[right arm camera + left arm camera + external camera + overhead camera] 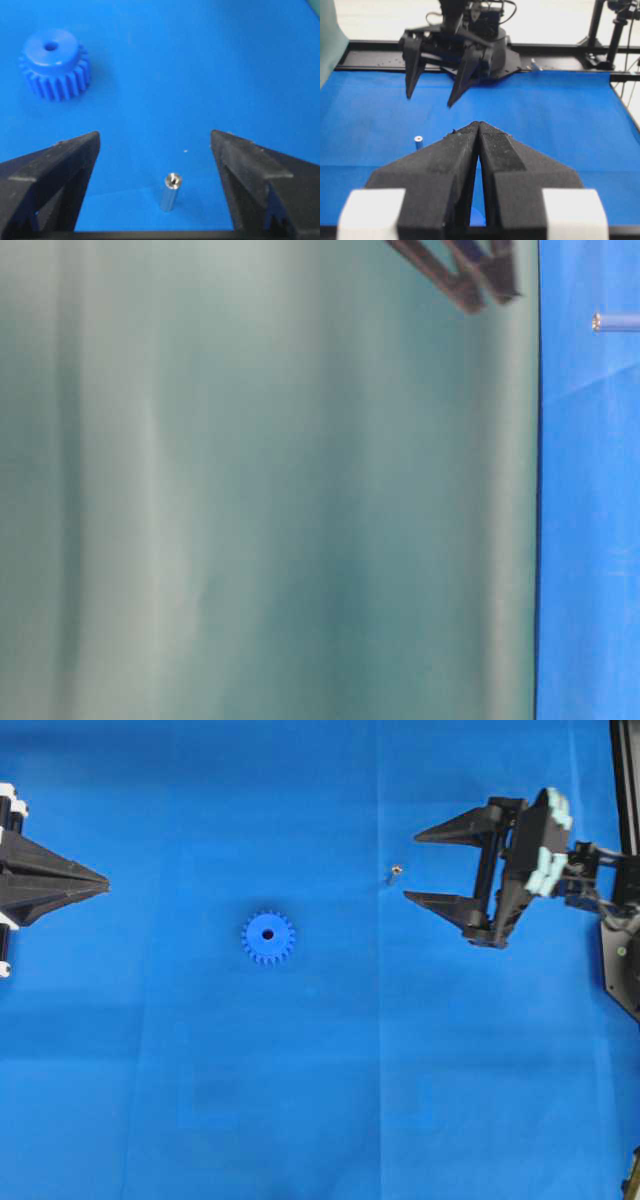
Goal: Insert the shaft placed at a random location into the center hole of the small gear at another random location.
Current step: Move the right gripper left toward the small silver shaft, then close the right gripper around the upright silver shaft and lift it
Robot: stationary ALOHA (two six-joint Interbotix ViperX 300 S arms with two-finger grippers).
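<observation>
The small gear [268, 938] lies flat on the blue cloth, its dark center hole [50, 46] facing up and nothing in it. The shaft [394, 873] is a tiny silvery pin that stands upright on the cloth, well to the right of the gear. My right gripper [412, 868] is open just right of the shaft. In the right wrist view the shaft [170, 192] stands between the wide-apart fingers of the right gripper [155, 135], touching neither. My left gripper [100, 880] rests shut and empty at the left edge, far from the gear [54, 65].
Blue cloth [320, 1100] covers the whole table. A green backdrop [260, 490] fills the table-level view, with the shaft [612, 321] at its right. The right arm's base [490, 50] and a black frame rail [620, 75] stand at the right edge.
</observation>
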